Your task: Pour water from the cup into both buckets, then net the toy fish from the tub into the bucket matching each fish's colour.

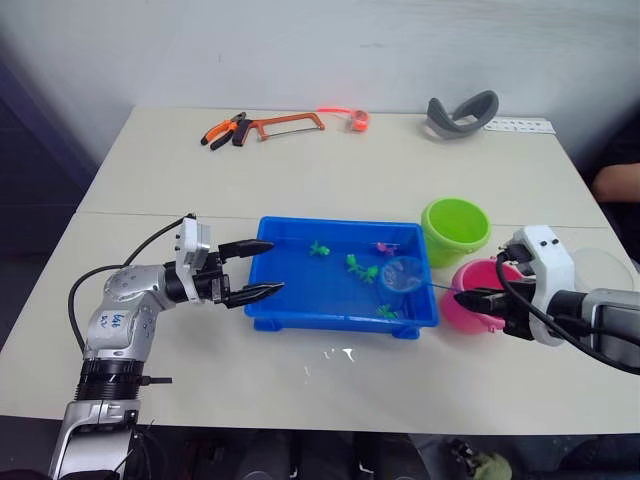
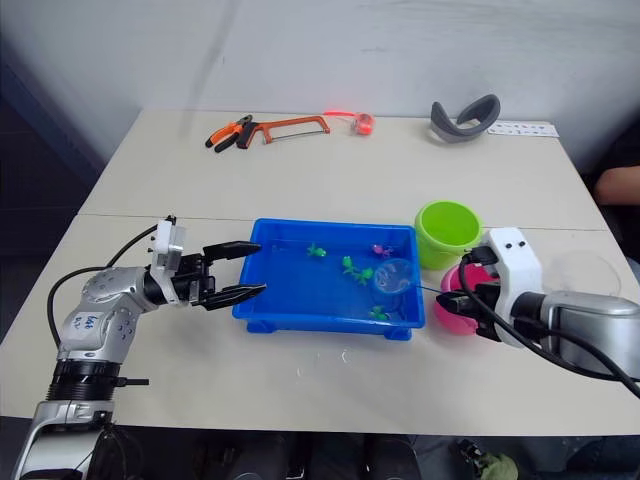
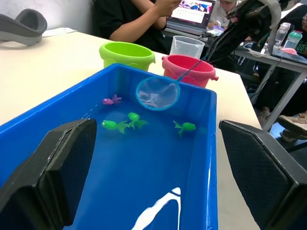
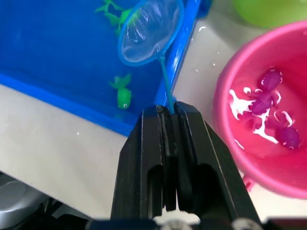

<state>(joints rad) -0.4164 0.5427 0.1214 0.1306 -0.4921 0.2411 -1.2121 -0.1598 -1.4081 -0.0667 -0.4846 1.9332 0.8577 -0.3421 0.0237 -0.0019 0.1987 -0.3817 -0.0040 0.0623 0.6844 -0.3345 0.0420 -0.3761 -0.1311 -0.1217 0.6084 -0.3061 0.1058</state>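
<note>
The net (image 4: 151, 29) was clamped by its handle in the right gripper (image 4: 168, 115), its hoop held over the tub (image 1: 300, 310) ahead. Purple fish (image 4: 271, 79) already lay in the pink bucket (image 4: 225, 124) alongside; green fish (image 1: 355, 264) and one pink fish (image 1: 383, 247) remained. The left gripper (image 1: 262, 268) was spread wide at the tub's opposite rim. The green bucket (image 1: 455, 228) stood beyond.

A pale beige table (image 1: 300, 180) made of 2 tops joined along a seam, set against a plain white wall (image 1: 320, 50) at 12 o'clock. Dark floor (image 1: 40, 170) lies at 9 o'clock. In the left wrist view, a second desk (image 3: 268, 55) stands beyond, and a seated person (image 3: 134, 19) works at a laptop (image 3: 194, 12).
</note>
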